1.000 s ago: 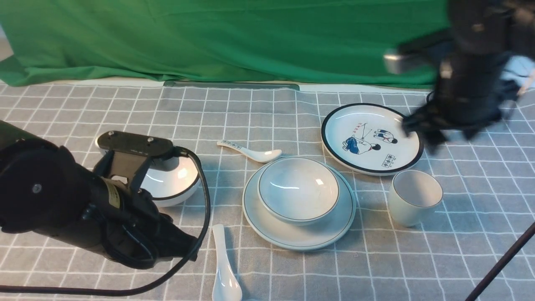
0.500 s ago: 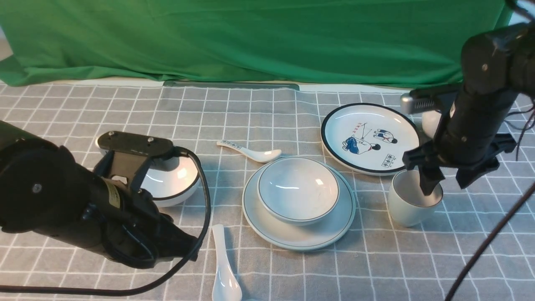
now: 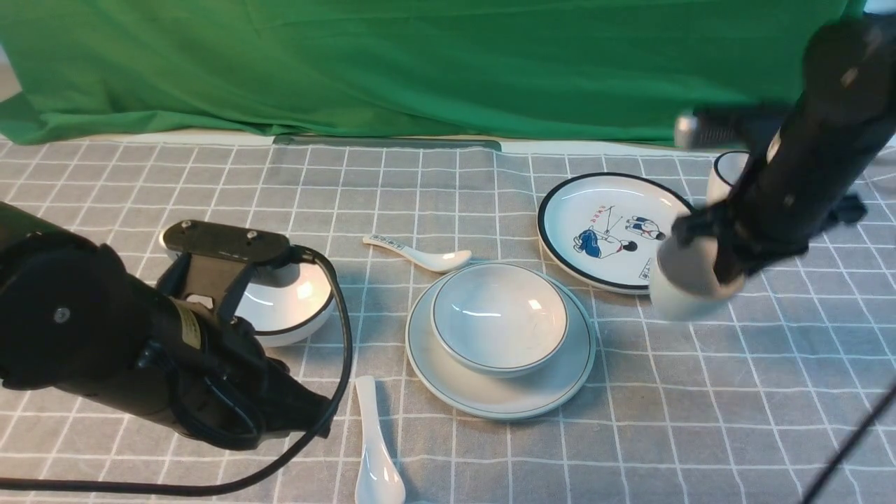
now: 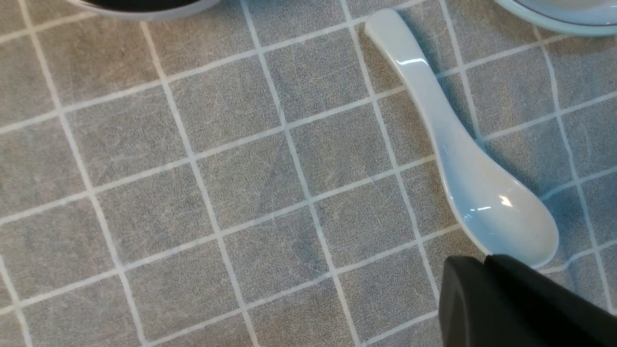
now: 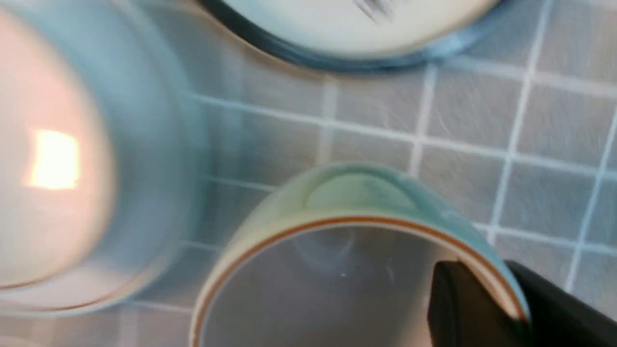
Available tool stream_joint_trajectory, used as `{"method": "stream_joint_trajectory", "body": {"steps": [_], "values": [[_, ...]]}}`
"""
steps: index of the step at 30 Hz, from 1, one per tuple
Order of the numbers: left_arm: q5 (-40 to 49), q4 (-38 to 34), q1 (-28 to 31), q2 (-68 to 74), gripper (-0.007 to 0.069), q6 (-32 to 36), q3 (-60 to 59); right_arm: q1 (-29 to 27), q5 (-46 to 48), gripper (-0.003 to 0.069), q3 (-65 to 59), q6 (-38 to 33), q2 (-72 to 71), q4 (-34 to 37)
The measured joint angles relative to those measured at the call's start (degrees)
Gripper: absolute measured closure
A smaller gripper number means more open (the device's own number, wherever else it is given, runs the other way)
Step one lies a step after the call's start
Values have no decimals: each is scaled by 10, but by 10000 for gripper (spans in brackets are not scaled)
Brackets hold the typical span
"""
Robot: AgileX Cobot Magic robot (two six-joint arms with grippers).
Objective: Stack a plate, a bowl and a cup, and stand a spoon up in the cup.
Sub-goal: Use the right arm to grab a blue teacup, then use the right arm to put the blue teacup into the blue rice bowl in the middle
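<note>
The pale plate [image 3: 500,400] lies mid-table with the plain bowl [image 3: 498,318] sitting in it. My right gripper [image 3: 724,262] is shut on the rim of the cup [image 3: 680,281], which hangs blurred above the cloth, right of the bowl. In the right wrist view one finger is inside the cup [image 5: 356,241] and one outside, with the right gripper [image 5: 482,277] pinching the wall. The glossy white spoon [image 3: 376,451] lies flat near the front edge. My left gripper [image 4: 475,262] is shut and empty, beside the scoop of the spoon [image 4: 448,159].
A black-rimmed cartoon plate [image 3: 619,231] lies behind the cup. A black-rimmed cup [image 3: 724,175] stands far right. A black-rimmed bowl [image 3: 290,301] sits behind my left arm, and a small patterned spoon [image 3: 420,253] lies behind the stack. A green cloth hangs at the back.
My right gripper came down over the cup, shut on its rim and lifted it off the cloth. The left arm has not moved.
</note>
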State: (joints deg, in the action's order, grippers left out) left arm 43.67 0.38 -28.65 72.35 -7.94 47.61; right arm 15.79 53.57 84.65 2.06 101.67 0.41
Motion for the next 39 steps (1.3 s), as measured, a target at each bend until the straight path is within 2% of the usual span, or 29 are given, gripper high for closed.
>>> {"method": "stream_joint_trajectory", "body": {"steps": [1, 4, 8, 12, 15, 16, 22, 24, 29, 30, 34, 39], "values": [[-1, 0, 0, 0, 615, 0, 0, 11, 11, 568, 40, -17, -9, 30], [-1, 2, 0, 0, 615, 0, 0, 31, 15, 568, 73, -21, 0, 39], [18, 24, 10, 0, 615, -20, 0, 85, 24, 568, 123, -21, 49, 46], [35, 30, 65, 0, 615, -28, 0, 132, 49, 568, 179, -14, 120, 55], [43, 25, 102, 0, 615, -24, 0, 147, 68, 568, 210, -8, 156, 57], [46, 12, 116, 0, 615, -5, -1, 151, 73, 568, 221, -4, 171, 58], [45, -20, 129, 0, 615, 22, -9, 155, 74, 564, 230, 2, 200, 59], [45, -27, 130, 0, 615, 30, -11, 155, 73, 532, 230, 3, 208, 59], [44, -41, 130, 0, 615, 37, -11, 155, 71, 374, 231, 5, 215, 59], [43, -48, 131, 0, 615, 43, -11, 155, 71, 318, 231, 5, 215, 59], [41, -68, 131, 0, 615, 63, -11, 155, 79, 278, 239, 5, 215, 51], [8, -127, 111, 7, 615, 96, -10, 155, 111, 269, 274, 4, 187, -16]]}}
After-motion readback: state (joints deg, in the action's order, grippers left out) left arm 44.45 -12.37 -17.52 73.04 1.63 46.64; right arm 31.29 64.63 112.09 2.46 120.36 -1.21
